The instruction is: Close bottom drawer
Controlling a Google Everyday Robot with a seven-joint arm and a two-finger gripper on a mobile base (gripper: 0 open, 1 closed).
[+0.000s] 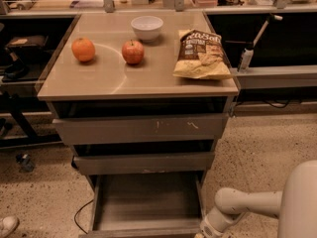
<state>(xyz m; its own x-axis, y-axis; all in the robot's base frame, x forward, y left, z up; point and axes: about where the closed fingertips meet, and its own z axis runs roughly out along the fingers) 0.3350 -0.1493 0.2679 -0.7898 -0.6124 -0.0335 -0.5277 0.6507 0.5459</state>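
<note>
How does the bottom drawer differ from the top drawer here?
The bottom drawer is pulled far out, with its tray interior exposed. The top drawer shows only its front and a dark gap above it. The bottom drawer is narrower, and the top drawer is the widest. The top drawer's front has white scuff marks, while the bottom drawer's tray looks plain. Both are grey-brown and handleless. The gripper sits low by the bottom drawer's front right corner.
</note>
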